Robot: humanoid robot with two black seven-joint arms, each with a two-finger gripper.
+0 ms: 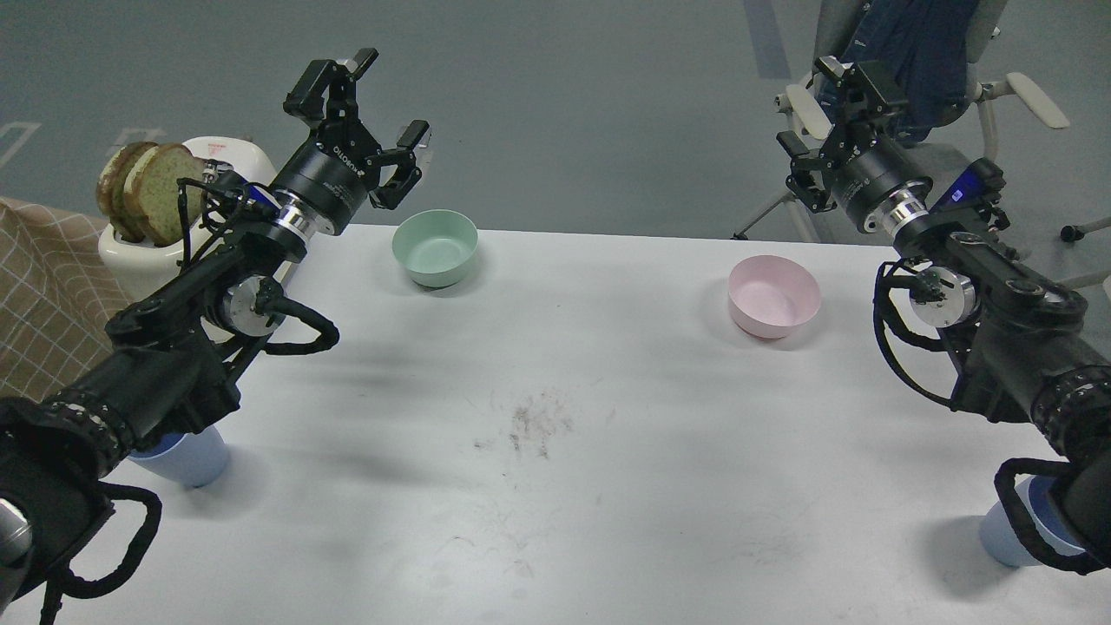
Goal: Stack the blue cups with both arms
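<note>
Both grippers spread — left gripper (379, 102), right gripper (818, 106)

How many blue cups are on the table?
2. One blue cup stands near the table's left front edge, partly behind the left arm; the other blue cup stands at the right front, partly behind the right arm.

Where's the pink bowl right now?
In the head view the pink bowl sits on the white table, right of centre near the far edge, just left of the right arm and well right of the green bowl.
</note>
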